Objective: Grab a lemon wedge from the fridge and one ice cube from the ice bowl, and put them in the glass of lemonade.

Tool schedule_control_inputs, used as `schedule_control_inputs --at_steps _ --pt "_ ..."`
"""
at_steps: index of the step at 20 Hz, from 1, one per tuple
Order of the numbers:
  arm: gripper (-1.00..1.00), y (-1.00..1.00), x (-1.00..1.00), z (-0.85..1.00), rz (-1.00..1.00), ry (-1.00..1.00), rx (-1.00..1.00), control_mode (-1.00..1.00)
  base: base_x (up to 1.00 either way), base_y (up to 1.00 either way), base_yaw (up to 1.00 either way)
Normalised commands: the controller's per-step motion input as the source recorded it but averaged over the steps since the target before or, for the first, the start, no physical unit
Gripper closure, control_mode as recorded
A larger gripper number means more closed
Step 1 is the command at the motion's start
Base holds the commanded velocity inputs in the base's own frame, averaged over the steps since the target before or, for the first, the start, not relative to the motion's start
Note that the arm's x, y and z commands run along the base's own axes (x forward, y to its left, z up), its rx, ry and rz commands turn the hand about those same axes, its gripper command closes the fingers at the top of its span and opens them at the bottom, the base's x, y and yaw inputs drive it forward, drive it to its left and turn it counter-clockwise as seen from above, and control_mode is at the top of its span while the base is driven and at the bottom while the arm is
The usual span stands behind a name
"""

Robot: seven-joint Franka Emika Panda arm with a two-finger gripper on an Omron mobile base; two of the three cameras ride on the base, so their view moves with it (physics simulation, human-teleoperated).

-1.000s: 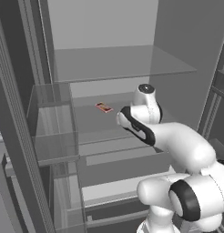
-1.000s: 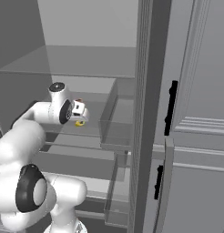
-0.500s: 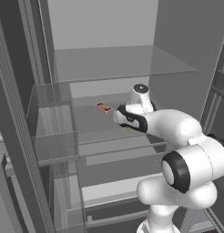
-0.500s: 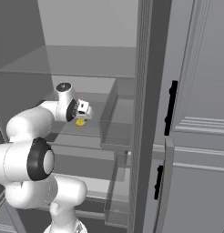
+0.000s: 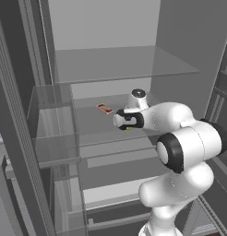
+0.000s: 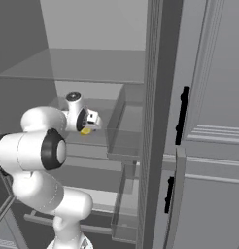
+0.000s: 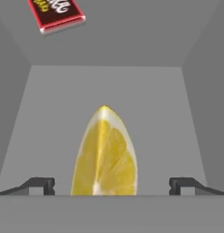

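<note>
The fridge point(image 5: 106, 27) stands open, showing its pale interior and glass shelves. The lemon wedge point(image 7: 107, 154), bright yellow and pointed, lies on the middle shelf; I also see the lemon wedge point(image 6: 86, 131) just under the hand. My gripper point(image 7: 111, 184) is open, one fingertip on each side of the wedge with a gap to each. From the base the gripper point(image 5: 122, 120) reaches deep into the fridge, just above the shelf. The ice bowl, ice cube and glass of lemonade are out of view.
A flat red-orange strip point(image 7: 57, 13) lies on the same shelf beyond the wedge; the strip point(image 5: 105, 109) is left of the hand. A clear door bin point(image 5: 53, 120) stands at the left. Light grey cabinets point(image 6: 213, 97) with black handles point(image 6: 182, 114) stand at the right.
The hand has edged deeper into the fridge and down toward the lemon wedge, while the arm's elbow swung round behind it. The wedge and the red strip have not moved.
</note>
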Motion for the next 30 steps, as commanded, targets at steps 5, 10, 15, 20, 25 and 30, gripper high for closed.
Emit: schedule_control_inputs --at_steps 5,10,15,20,25,30 --pt "-1.0 0.0 0.11 -0.35 0.0 0.0 0.0 -1.0 0.0 0.0 0.0" --pt "-1.0 0.0 0.0 -0.44 0.0 0.0 0.0 -1.0 0.0 0.0 0.0" --pt "1.0 0.0 0.0 -0.18 0.0 0.0 0.0 -1.0 0.0 0.0 0.0" --pt "1.0 0.0 0.0 0.0 0.0 0.03 0.0 -1.0 0.0 0.0 0.0" --pt "1.0 -0.03 -0.39 0.0 0.0 -0.02 0.02 -1.0 0.0 0.0 0.0" --pt "1.0 -0.22 -1.0 0.25 0.0 -0.04 0.04 -1.0 0.0 0.0 0.0"
